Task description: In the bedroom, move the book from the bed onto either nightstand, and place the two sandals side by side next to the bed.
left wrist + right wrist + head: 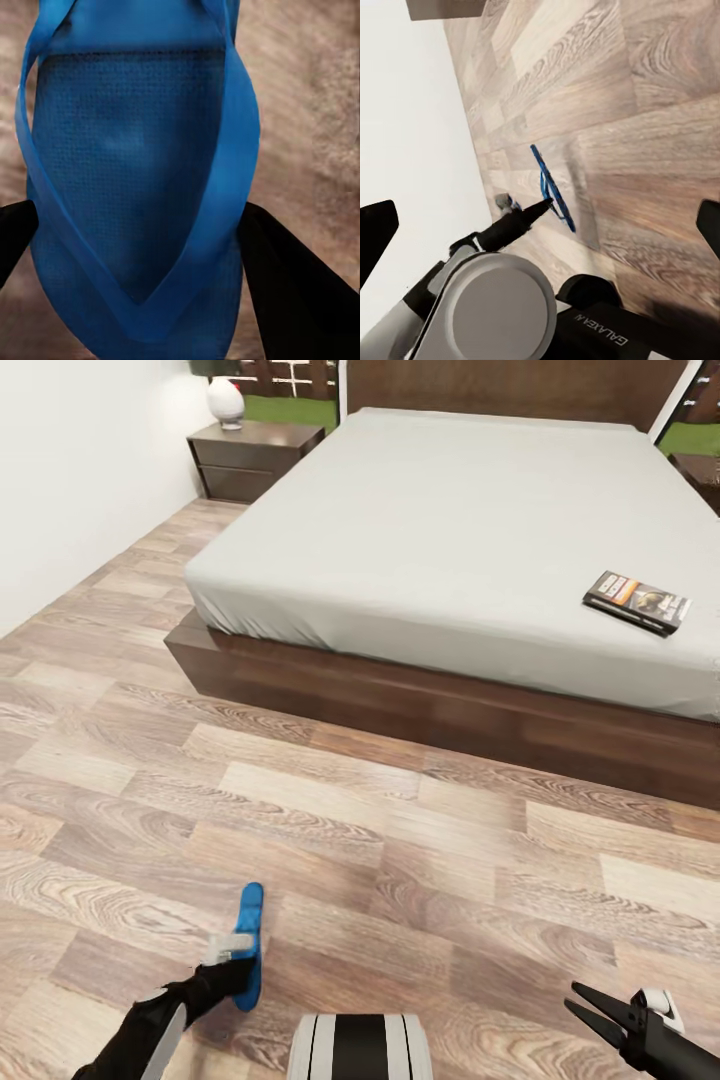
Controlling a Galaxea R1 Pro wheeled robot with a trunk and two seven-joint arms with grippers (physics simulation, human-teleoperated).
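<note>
Wood-plank floor (400,830) runs from my base to the foot edge of the bed (450,540), with the nightstand (250,460) in the far corner by the white wall.

Left gripper (243,968): closed on one blue sandal (249,945), a dark finger pressing each side of the sole in the left wrist view. That sandal is held on edge above the planks, its long axis pointing away from me toward the bed's foot edge.

Right gripper (600,1007): jaws spread, nothing between them, hanging low over the floor.

Book (637,601): lying flat on the mattress near the right end of the foot edge, ahead of the right gripper and well apart from the left one (the right arm is plainly the nearer).

Judgement: the sandal needs carrying straight ahead to the frame, then laying flat with its length parallel to that edge.
</note>
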